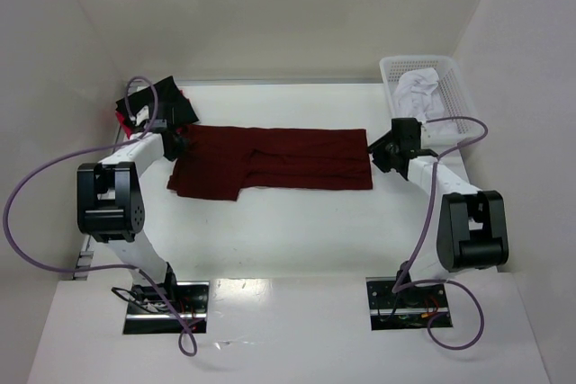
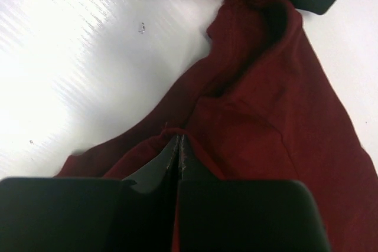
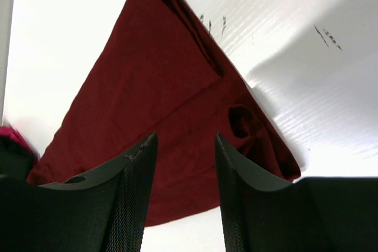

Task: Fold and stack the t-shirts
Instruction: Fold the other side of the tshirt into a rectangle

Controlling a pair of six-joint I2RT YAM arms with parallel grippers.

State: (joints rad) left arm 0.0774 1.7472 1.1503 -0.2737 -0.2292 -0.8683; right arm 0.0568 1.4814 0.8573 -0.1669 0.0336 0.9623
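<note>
Maroon t-shirt (image 1: 279,159) lies folded lengthwise; my left claw (image 2: 179,143) sits pressed together at nine o'clock, right claw (image 3: 180,140) spread at three, seemingly for a crosswise fold.

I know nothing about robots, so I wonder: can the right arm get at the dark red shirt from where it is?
Probably yes. The right arm has its jaws open right at the end of the dark red shirt, and nothing lies between them.
</note>
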